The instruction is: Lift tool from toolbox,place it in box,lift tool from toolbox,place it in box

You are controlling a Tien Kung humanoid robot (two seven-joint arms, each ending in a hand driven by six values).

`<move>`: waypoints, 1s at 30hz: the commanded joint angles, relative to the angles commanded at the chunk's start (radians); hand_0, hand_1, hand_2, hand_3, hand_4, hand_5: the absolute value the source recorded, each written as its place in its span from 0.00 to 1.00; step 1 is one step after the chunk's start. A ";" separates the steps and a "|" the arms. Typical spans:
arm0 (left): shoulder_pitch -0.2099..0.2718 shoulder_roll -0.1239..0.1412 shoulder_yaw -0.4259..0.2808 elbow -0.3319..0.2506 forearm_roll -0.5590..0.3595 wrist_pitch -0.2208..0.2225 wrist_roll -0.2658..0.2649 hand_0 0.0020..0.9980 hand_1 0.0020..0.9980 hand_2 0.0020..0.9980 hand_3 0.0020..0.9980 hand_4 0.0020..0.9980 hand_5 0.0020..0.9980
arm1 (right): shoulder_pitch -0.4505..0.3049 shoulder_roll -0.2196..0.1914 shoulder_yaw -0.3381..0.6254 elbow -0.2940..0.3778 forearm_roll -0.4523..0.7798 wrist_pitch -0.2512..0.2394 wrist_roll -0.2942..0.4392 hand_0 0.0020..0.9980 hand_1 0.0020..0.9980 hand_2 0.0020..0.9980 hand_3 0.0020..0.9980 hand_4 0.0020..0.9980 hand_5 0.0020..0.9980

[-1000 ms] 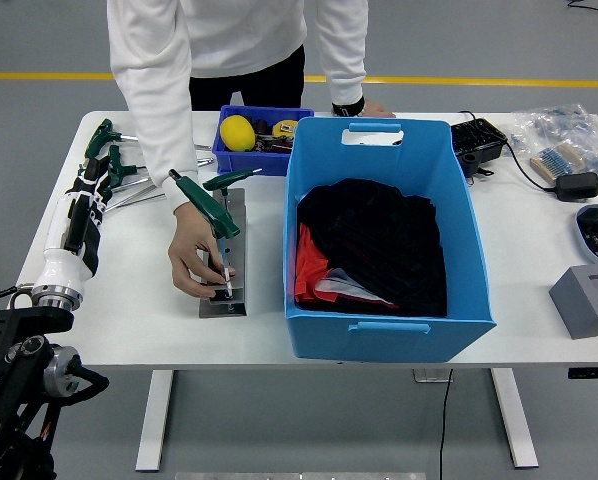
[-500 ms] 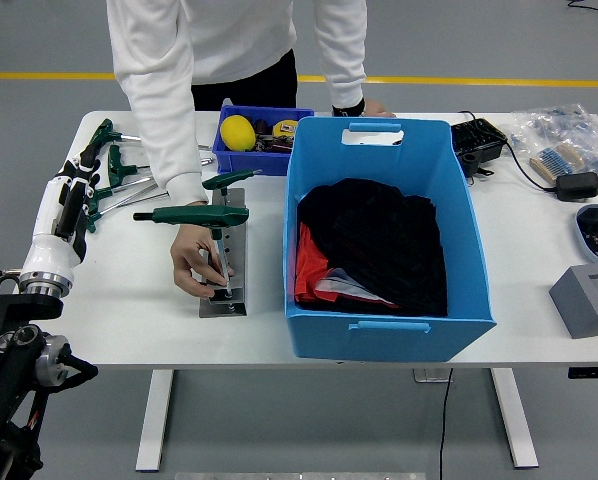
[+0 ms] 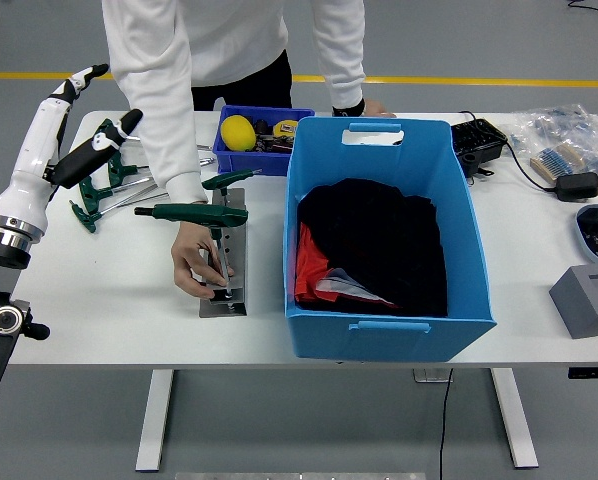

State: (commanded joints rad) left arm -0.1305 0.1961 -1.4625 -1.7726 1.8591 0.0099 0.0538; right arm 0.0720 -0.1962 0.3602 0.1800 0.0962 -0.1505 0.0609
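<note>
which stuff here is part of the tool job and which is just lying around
Job:
green T-handle tool in the metal stand
spare T-handle tools
big blue box
left hand

Lying about:
small blue bin
yellow ball
black charger
grey block

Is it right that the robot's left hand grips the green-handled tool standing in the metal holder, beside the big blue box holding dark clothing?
Not quite. In the head view the person's hand holds that green-handled tool in the metal holder. The robot's left hand is raised, open, apart from it. The big blue box does hold dark clothing.
</note>
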 joint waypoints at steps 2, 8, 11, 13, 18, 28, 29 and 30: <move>0.002 0.017 0.036 -0.006 0.085 -0.052 0.040 1.00 1.00 1.00 0.94 1.00 0.71 | 0.001 0.000 0.006 0.000 -0.007 -0.001 -0.001 0.69 0.66 0.73 0.59 0.83 0.76; 0.004 0.019 0.112 -0.006 0.337 -0.215 0.129 1.00 1.00 1.00 0.94 1.00 0.57 | 0.002 -0.001 0.028 0.000 -0.032 -0.003 -0.005 0.69 0.66 0.73 0.59 0.83 0.76; 0.003 0.014 0.144 -0.006 0.410 -0.277 0.161 0.99 0.99 0.96 0.95 1.00 0.50 | 0.003 -0.002 0.036 0.000 -0.039 -0.003 -0.007 0.69 0.65 0.73 0.59 0.83 0.76; -0.001 0.011 0.158 -0.006 0.410 -0.300 0.178 0.99 0.99 0.96 0.95 1.00 0.50 | 0.003 -0.003 0.039 0.000 -0.044 -0.003 -0.007 0.69 0.65 0.73 0.59 0.83 0.76; -0.009 -0.003 0.175 -0.006 0.410 -0.308 0.201 0.98 0.96 0.92 0.94 1.00 0.48 | 0.004 -0.004 0.044 0.000 -0.047 -0.003 -0.007 0.69 0.65 0.73 0.59 0.83 0.76; -0.030 -0.018 0.224 -0.006 0.410 -0.286 0.229 0.92 0.89 0.84 0.86 1.00 0.49 | 0.006 -0.005 0.052 0.000 -0.058 -0.003 -0.010 0.69 0.65 0.73 0.59 0.83 0.76; -0.036 -0.019 0.233 -0.006 0.410 -0.283 0.232 0.81 0.75 0.70 0.75 1.00 0.51 | 0.007 -0.005 0.053 0.000 -0.061 -0.003 -0.010 0.69 0.65 0.73 0.59 0.83 0.76; -0.040 -0.019 0.240 -0.006 0.410 -0.281 0.235 0.81 0.75 0.70 0.75 1.00 0.51 | 0.007 -0.005 0.053 0.000 -0.061 -0.003 -0.010 0.69 0.65 0.73 0.59 0.83 0.76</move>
State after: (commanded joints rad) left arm -0.1709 0.1770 -1.2228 -1.7790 2.2689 -0.2707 0.2884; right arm 0.0786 -0.2016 0.4133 0.1800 0.0353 -0.1539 0.0506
